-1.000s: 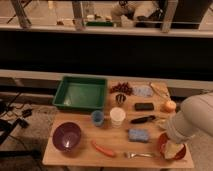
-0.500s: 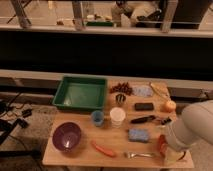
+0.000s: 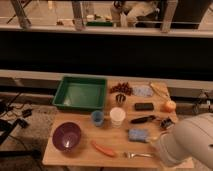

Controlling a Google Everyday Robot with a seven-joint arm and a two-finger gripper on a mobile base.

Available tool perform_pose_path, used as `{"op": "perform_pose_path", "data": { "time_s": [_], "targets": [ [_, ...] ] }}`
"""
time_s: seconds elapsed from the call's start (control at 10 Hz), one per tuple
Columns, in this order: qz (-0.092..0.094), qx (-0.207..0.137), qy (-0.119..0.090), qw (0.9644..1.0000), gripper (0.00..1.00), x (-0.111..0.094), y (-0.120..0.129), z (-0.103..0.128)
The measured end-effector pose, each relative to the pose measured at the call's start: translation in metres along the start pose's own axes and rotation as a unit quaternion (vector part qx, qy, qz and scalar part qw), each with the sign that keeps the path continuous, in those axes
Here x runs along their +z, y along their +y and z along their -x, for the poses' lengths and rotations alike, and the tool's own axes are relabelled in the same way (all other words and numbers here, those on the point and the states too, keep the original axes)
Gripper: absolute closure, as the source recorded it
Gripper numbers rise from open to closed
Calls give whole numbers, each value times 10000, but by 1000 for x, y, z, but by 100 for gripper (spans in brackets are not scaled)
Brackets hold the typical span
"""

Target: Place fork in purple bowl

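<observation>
Fork (image 3: 137, 155) lies flat at the table's (image 3: 80, 156) five o'clock edge, handle toward my arm (image 3: 192, 142), handy for a pick. Gripper is mostly under that white arm at four o'clock; it's open. Purple bowl (image 3: 56, 136) waits empty at eight o'clock.

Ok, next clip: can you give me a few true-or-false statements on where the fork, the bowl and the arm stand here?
1. The fork lies on the table near its front edge. True.
2. The purple bowl holds the fork. False: the bowl looks empty, at the front left.
3. The green tray sits at the table's back left. True.
4. The gripper hangs in plain view over the tray. False: the gripper is mostly behind the arm's white body at the front right.
</observation>
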Motion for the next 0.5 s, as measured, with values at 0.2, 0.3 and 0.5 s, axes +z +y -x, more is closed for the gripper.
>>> {"op": "perform_pose_path", "data": {
  "time_s": [0.2,0.3,0.5],
  "targets": [
    [92,-91,20,9999,20,20,0,13],
    [125,-100,19,9999,20,27,-2,16],
    [205,-53,61,9998,20,46,-4,17]
  ]
}}
